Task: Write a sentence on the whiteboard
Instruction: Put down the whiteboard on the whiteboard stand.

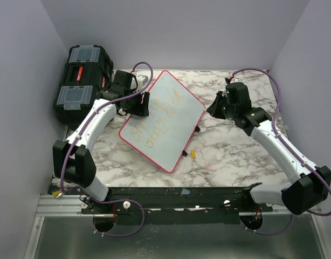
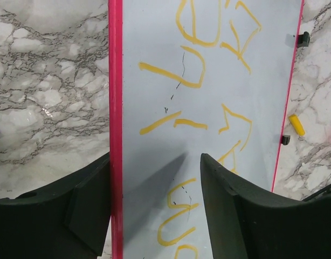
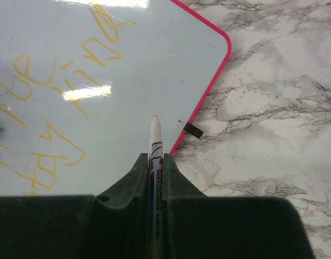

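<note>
The glossy white board with thin pink frame (image 1: 183, 128) is lying askew mid-table on the marbled tabletop (image 1: 235, 154), with a yellow handwritten sentence (image 1: 154, 121) running across it in two lines. The left gripper (image 2: 154, 156) is straddling its far-left edge with jaws released, so pen pressure could slide the unbraced board. The right gripper (image 3: 154, 162) is hanging by the right edge, clenching a white-tipped marker (image 3: 155, 135) aimed at the surface.
</note>
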`<state>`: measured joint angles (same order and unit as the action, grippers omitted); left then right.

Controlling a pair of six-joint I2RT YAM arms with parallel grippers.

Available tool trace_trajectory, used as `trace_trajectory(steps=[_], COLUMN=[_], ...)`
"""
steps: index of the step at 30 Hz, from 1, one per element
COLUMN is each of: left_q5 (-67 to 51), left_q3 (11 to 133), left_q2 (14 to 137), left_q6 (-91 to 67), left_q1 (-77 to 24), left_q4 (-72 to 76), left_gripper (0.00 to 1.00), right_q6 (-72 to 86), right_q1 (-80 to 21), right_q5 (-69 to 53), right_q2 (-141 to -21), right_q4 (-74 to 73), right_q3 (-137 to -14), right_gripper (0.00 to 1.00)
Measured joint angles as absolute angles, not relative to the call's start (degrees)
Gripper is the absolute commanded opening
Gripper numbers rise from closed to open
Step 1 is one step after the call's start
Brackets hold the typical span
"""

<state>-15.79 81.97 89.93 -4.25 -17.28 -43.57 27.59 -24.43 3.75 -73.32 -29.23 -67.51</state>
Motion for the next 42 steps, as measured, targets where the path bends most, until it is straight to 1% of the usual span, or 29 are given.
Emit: trace_trajectory(steps=[26,30,32,39,42], left_q5=[-11.7,-9.6,-8.2,-2.0,0.3], left_q3=[85.6,86.9,88.4,91.9,91.9], left_q2=[90.6,90.7,90.7,88.9,86.6], left_q6=[-3.9,-3.9,-3.9,-4.8,-7.0], left_q1=[-17.3,-17.3,-17.3,-18.5,-21.4], left_q4=[-44.9,-46.5,-47.2,-49.9,-51.5], left_gripper=[0.7,0.71,0.74,0.74,0.74], right_q6=[27.5,27.4,27.4,27.4,27.4], right_q1=[-24.4,-24.4,-24.4,-24.4,-24.4], right_q5=[3.7,3.7,3.7,3.7,3.7], right_q2=[-73.3,-73.3,-73.3,-73.4,-73.5], right_q4=[-28.8,-28.8,-28.7,-28.9,-29.5], right_q3=[-67.3,-67.3,-67.3,-67.6,-69.1], right_gripper=[0.01,0.01,0.01,0.01,0.01])
